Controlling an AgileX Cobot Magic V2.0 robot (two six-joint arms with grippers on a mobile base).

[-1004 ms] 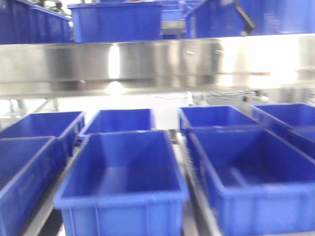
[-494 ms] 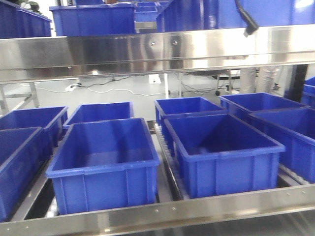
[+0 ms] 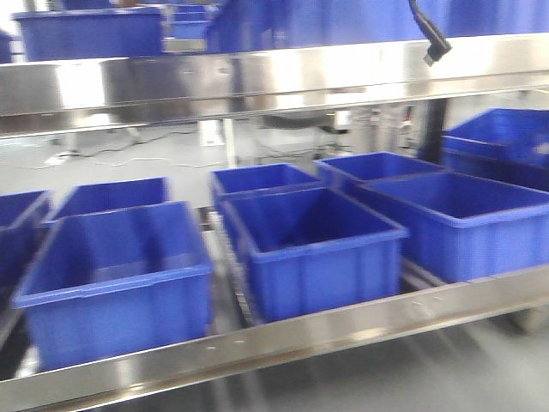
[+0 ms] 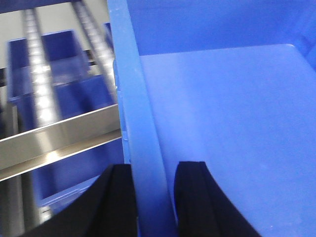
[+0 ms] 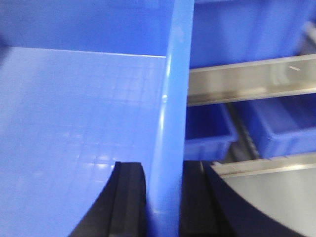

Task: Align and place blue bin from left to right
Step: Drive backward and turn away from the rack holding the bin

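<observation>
The left gripper (image 4: 153, 200) is clamped on the left wall of the blue bin (image 4: 222, 123), one black finger on each side; the right gripper (image 5: 163, 197) pinches its right wall likewise; steel beams, roller tracks (image 4: 37, 74) and other bins show beneath it. Ahead, a steel rail (image 3: 257, 343) fronts the lower shelf; a near row of bins (image 3: 120, 283) stands behind it, then a far row (image 3: 257, 178); a steel upper shelf (image 3: 257, 77) carries more bins (image 3: 90, 33); beyond lies a pale floor (image 3: 154, 163) with cables (image 3: 111, 150).

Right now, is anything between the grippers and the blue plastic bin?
Nothing visible does. The left gripper and the right gripper each straddle a wall of the blue plastic bin, one finger either side.
</observation>
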